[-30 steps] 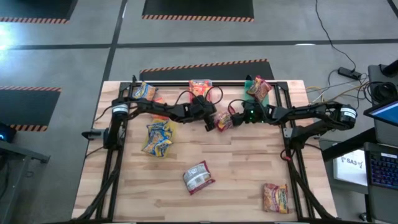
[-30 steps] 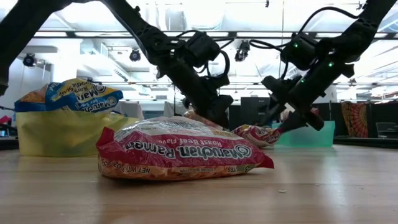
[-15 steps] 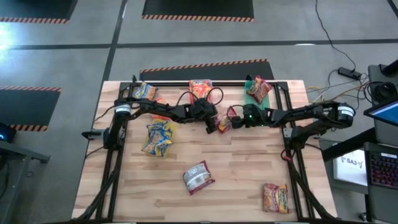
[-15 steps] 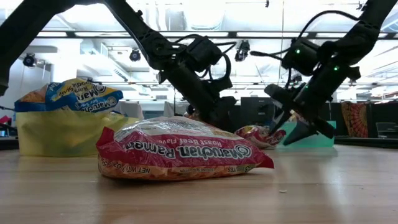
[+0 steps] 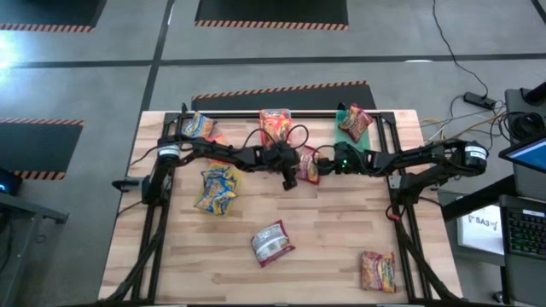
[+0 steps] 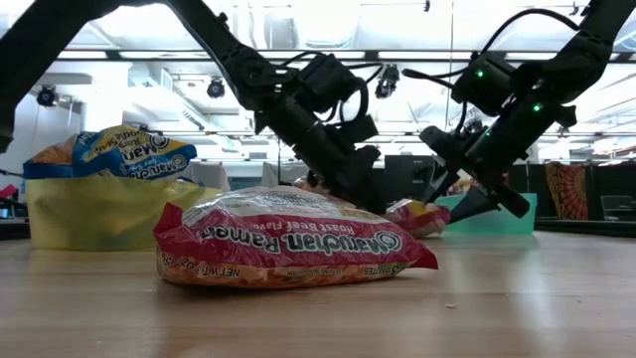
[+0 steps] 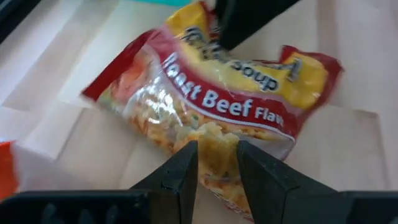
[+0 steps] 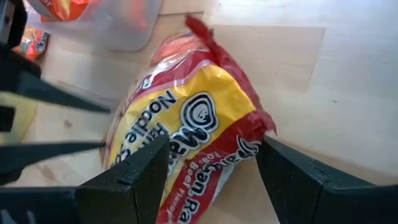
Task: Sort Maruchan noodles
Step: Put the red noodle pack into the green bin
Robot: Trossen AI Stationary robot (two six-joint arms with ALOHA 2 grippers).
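Red-and-yellow plastic identifies the Roast Beef packet (image 5: 308,166) you are handling: it lies on the wooden table (image 5: 324,247) near the middle of the far half, between the two grippers. Note that your left gripper (image 5: 289,180) sits at the packet's near-left edge; in the left wrist view its fingers (image 7: 180,171) stand slightly apart with the packet's edge between them, and you cannot tell whether they pinch it. Your right gripper (image 5: 322,162) meets the packet from the other side, its fingers (image 8: 134,180) spread wide around the packet's end.

Elsewhere on the table you have a yellow-and-blue packet (image 5: 216,188) to the left, a silvery packet (image 5: 272,242) toward the front, and a dark red packet (image 5: 377,269) at the front right. To the left stands a yellow tub (image 5: 198,128), and along the far edge a clear tub (image 5: 275,121) and a green tub (image 5: 353,124), each holding packets
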